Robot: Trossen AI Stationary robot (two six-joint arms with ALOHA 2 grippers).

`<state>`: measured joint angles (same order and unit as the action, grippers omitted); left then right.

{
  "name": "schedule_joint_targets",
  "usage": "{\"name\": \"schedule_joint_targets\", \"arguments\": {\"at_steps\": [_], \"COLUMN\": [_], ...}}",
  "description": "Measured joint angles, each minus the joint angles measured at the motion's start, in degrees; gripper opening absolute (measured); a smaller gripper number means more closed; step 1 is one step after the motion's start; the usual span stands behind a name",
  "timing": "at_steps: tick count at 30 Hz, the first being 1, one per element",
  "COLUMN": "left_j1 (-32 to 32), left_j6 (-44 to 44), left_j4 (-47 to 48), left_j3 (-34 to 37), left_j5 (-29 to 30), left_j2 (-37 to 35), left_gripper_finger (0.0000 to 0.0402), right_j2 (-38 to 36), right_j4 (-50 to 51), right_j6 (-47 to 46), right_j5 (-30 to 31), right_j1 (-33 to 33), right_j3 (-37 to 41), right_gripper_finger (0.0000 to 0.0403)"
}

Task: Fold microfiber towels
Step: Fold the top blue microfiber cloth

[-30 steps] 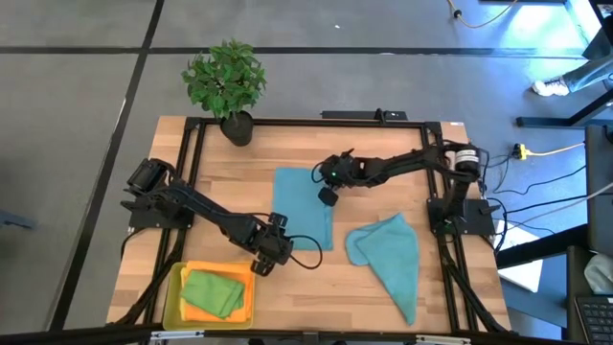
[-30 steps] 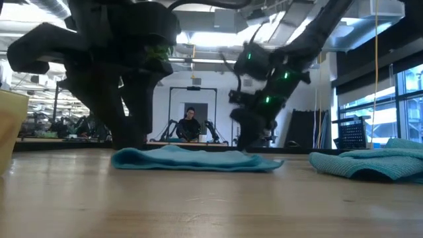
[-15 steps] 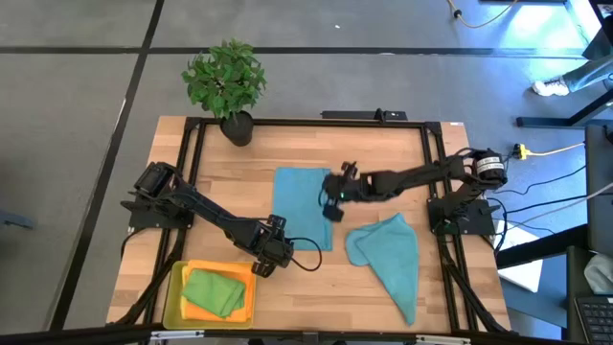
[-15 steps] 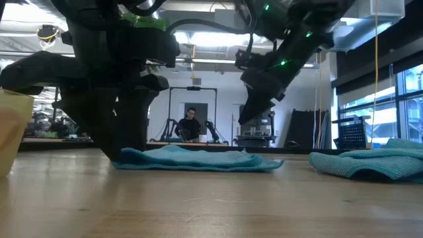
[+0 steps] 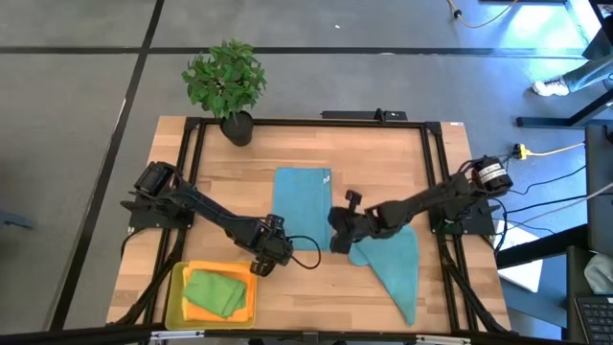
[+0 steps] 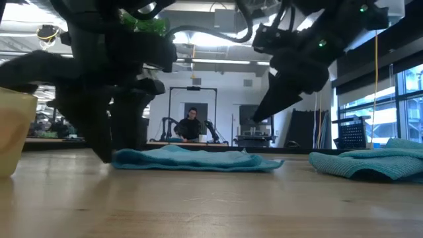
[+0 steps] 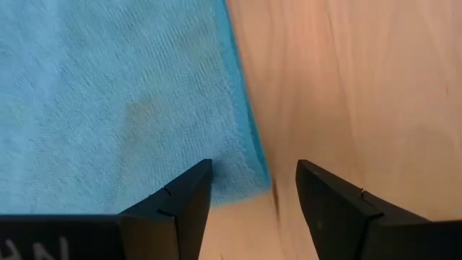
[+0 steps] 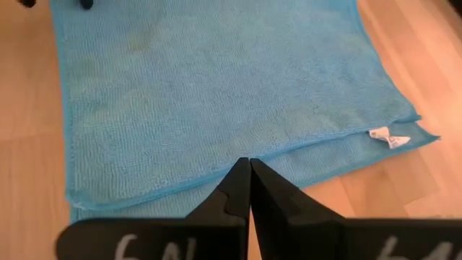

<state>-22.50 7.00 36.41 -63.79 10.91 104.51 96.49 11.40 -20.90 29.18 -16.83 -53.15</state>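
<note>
Left gripper fingers are standing released, grasping nothing, straddling the near-left corner of the folded blue towel; that corner is sitting just ahead of the gap. Right gripper fingers are clenched empty, hovering at the folded towel's near-right edge, between it and the crumpled blue towel.

Key relation: the folded towel's long axis is running away from the desk front, toward the plant. Both grippers are sitting at its near short edge, one per corner, so my guess is the next fold goes along that axis, away from the front.

Counting: two blue towels on the desk, the crumpled one right of the folded one. Yellow tray left of the left gripper is holding a green towel over an orange one. Can't see a yellow towel.
</note>
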Motion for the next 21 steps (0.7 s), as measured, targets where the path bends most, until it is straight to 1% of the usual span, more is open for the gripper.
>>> {"name": "schedule_joint_targets", "arguments": {"at_steps": [4, 8, 10, 14, 18, 21], "left_j1": [-0.4, -0.5, -0.4, -0.4, -0.1, 0.1], "left_j6": [0.2, 0.4, 0.4, 0.3, 1.7, 3.0], "left_j4": [4.0, 7.5, 7.6, 7.4, 6.1, 4.5], "left_j3": [-0.2, -3.1, -4.8, -7.4, -7.4, -6.1], "left_j5": [-1.1, 1.2, 2.1, 2.1, 0.9, 0.9], "left_j2": [0.0, 0.0, -0.1, -0.2, -0.2, -0.1], "left_gripper_finger": [0.0192, 0.0192, 0.0192, 0.0192, 0.0192, 0.0192], "right_j2": [0.0, 0.0, 0.0, 0.0, 0.0, 0.0], "right_j4": [-0.5, -1.2, -1.4, -1.6, -2.2, -2.7], "right_j6": [-0.2, -0.1, -0.1, -0.1, 0.2, 3.9], "right_j5": [2.2, 2.7, 2.8, 2.9, 2.9, 2.2], "right_j1": [-1.4, -1.5, -1.4, -1.5, -2.0, -3.0], "right_j3": [0.0, 0.0, 0.0, 0.0, 0.0, 0.0], "right_gripper_finger": [0.0013, 0.0013, 0.0013, 0.0013, 0.0013, 0.0013]}}
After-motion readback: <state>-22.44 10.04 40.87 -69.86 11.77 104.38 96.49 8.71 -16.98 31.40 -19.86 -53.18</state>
